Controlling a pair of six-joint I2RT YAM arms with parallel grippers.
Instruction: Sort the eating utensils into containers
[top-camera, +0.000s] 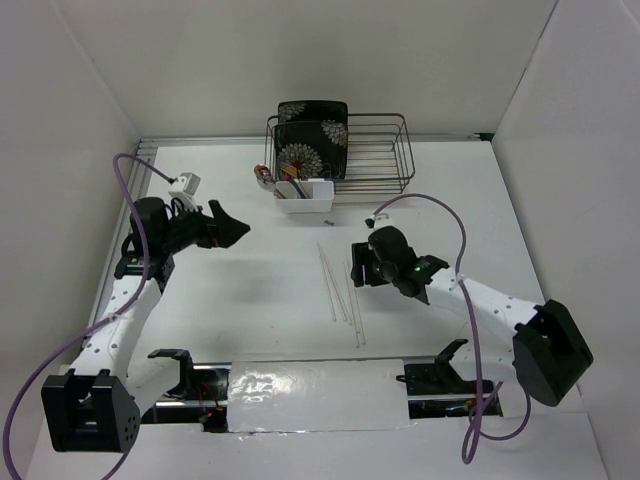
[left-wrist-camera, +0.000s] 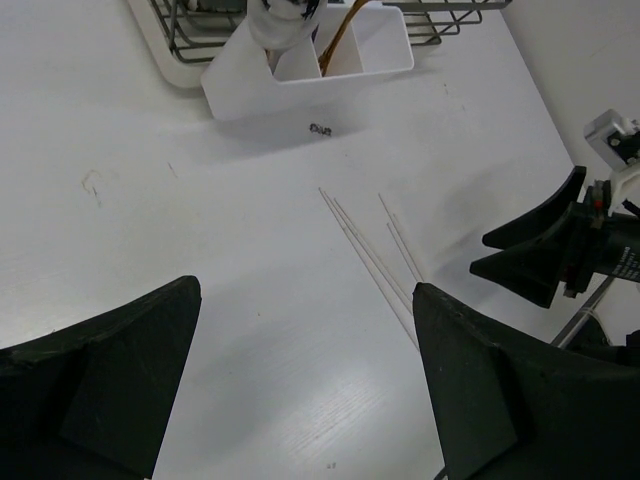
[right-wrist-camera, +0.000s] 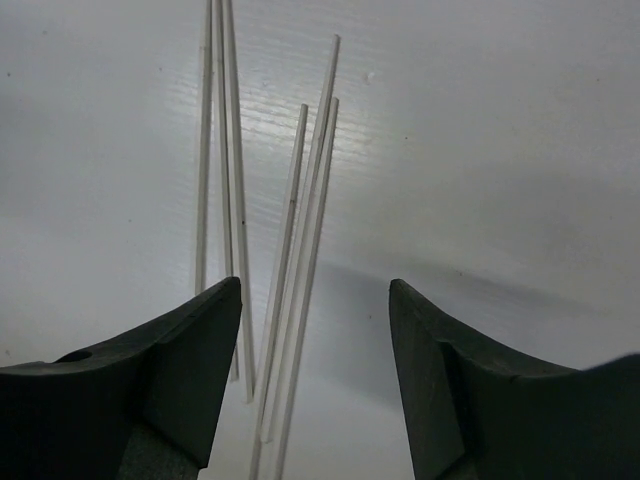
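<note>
- Nearest to us, at the bottom left of the overhead view, sits the left arm's elbow (top-camera: 88, 412), a black block above the near edge of the white table (top-camera: 250, 290).
- Further in, the left tool (top-camera: 232, 222) hangs over the left part of the table with its jaws spread wide and nothing between them. In its wrist view, the left tool (left-wrist-camera: 305, 370) frames the chopsticks on the table, the caddy and the right tool.
- Toward the far middle stands the white caddy (top-camera: 303, 206), just in front of the wire rack. We see a few handles standing in its compartments, one of them a gold handle (left-wrist-camera: 335, 45), though we cannot tell forks from spoons.
- A small dark speck (left-wrist-camera: 320, 128) lies on the table just in front of the caddy; we cannot tell what it is.
- At mid-table the pale chopsticks (top-camera: 340, 290) lie flat in two loose bunches, running roughly from far to near, well apart from the caddy.
- The right tool (top-camera: 356, 266) is low over the chopsticks with its jaws open. In the right wrist view one bunch passes between the fingers (right-wrist-camera: 180, 380) and the other runs along the left finger; nothing is gripped.
- Behind, the dark wire rack (top-camera: 385, 150) holds black floral plates (top-camera: 312, 135) on edge at its left end.
- Far right sits the right arm's elbow (top-camera: 550, 352).
</note>
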